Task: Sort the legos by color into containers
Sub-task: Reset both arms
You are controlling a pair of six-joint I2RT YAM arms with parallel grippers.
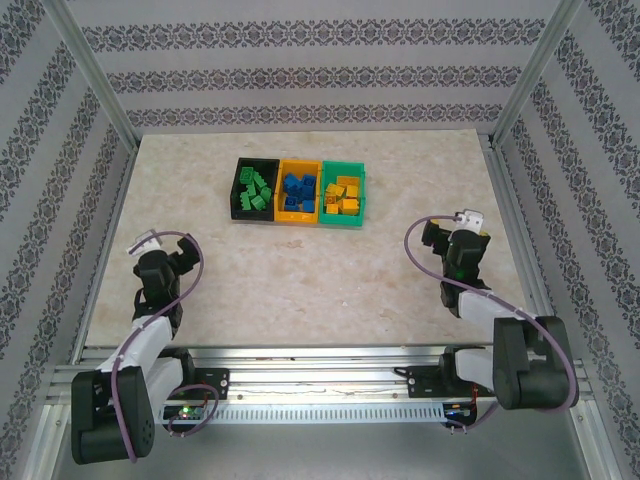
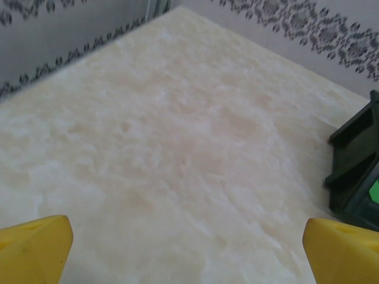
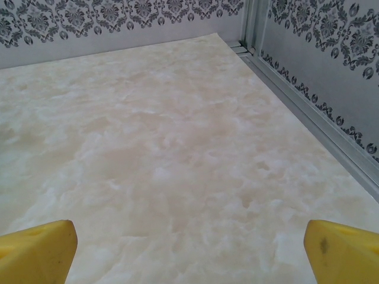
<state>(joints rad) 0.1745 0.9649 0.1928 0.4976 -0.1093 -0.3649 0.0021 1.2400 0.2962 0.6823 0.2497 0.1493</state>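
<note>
We find the left gripper (image 2: 189,251) spread wide with nothing between its yellow fingertips (image 2: 35,248); the right gripper (image 3: 189,251) is just as wide and just as empty. Both hang low over bare table (image 1: 300,290).

The three bins sit joined in a row, ahead and to the right of the left gripper, ahead and to the left of the right one, well apart from both. The black bin (image 1: 237,192) holds the green legos (image 1: 256,188); the orange bin (image 1: 296,217) holds the blue legos (image 1: 299,190); the green bin (image 1: 341,222) holds the yellow legos (image 1: 345,195). In the left wrist view a corner of the black bin shows off to the right of the fingers. We see no loose brick on the table, so we judge the sorting done, or very nearly.

What could go wrong now comes mostly from needless motion. A reach forward with fingers this wide could catch a bin wall and shove the whole row, since the bins are joined; a knock could spill bricks from one colour into the next. The left gripper is the nearer risk to the black bin.
</note>
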